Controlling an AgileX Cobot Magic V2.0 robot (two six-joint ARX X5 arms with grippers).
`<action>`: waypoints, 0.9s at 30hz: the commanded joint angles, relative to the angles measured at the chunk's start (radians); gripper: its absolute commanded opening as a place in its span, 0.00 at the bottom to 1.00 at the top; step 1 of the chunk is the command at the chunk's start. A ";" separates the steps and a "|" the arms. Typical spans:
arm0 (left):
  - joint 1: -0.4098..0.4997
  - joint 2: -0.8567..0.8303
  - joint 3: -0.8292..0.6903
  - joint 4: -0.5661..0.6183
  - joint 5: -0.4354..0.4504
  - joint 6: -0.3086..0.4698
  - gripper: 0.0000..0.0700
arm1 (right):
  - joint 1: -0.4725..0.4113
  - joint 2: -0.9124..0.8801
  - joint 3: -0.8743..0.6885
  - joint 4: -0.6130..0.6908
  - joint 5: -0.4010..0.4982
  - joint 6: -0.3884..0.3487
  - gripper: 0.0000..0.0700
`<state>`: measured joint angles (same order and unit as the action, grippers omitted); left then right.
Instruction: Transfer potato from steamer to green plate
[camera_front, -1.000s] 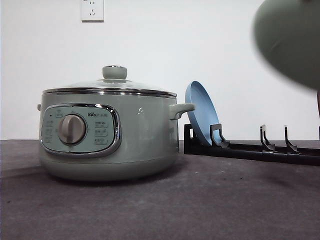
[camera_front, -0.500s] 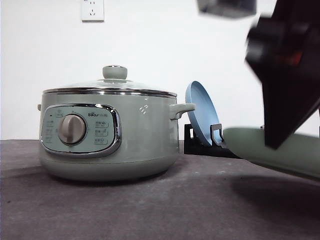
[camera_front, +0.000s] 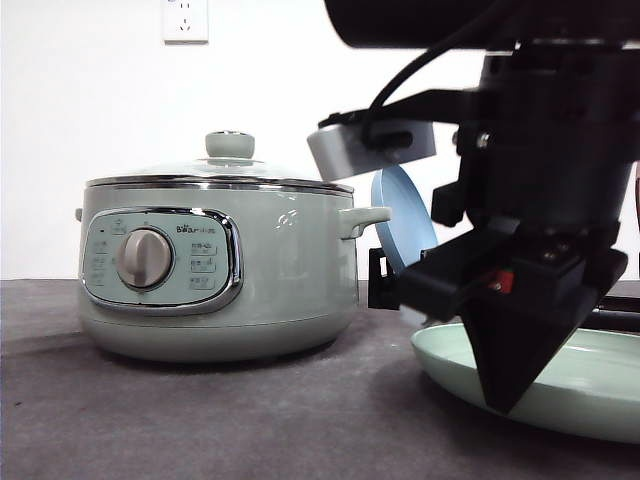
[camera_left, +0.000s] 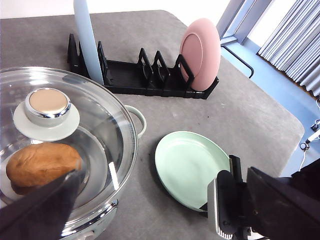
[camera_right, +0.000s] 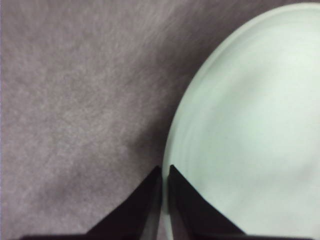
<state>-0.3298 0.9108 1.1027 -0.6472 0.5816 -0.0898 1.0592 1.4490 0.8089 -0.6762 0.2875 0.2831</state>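
The pale green steamer (camera_front: 215, 275) stands at the left of the table with its glass lid (camera_left: 90, 135) on. Through the lid the orange-brown potato (camera_left: 42, 164) lies inside. The green plate (camera_front: 590, 380) is down at the table to the right of the steamer, nearly flat; I cannot tell whether it rests fully. My right gripper (camera_front: 505, 400) is shut on its near rim, the fingertips (camera_right: 155, 182) pinched together at the plate's edge (camera_right: 240, 130). One dark finger (camera_left: 45, 205) of my left gripper hovers over the lid, nothing in it.
A black plate rack (camera_left: 145, 80) stands behind the steamer and holds an upright blue plate (camera_front: 400, 215) and a pink plate (camera_left: 200, 52). The right arm (camera_left: 270, 205) fills the space at the plate's near side. Bare grey table (camera_front: 250, 420) lies before the steamer.
The right arm brought the green plate down from high at the right to the table beside the steamer. The arm now blocks much of the front view's right side.
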 joint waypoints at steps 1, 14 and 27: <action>-0.004 0.007 0.024 0.012 0.005 0.020 1.00 | 0.012 0.015 0.008 0.016 -0.002 0.013 0.01; -0.004 0.007 0.024 0.011 0.005 0.027 1.00 | -0.026 -0.075 0.115 -0.080 -0.116 0.011 0.55; -0.004 0.008 0.024 0.009 0.005 0.045 1.00 | -0.322 -0.367 0.336 -0.197 -0.332 -0.103 0.84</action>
<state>-0.3298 0.9108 1.1027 -0.6472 0.5815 -0.0647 0.7540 1.0839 1.1309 -0.8657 -0.0330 0.2169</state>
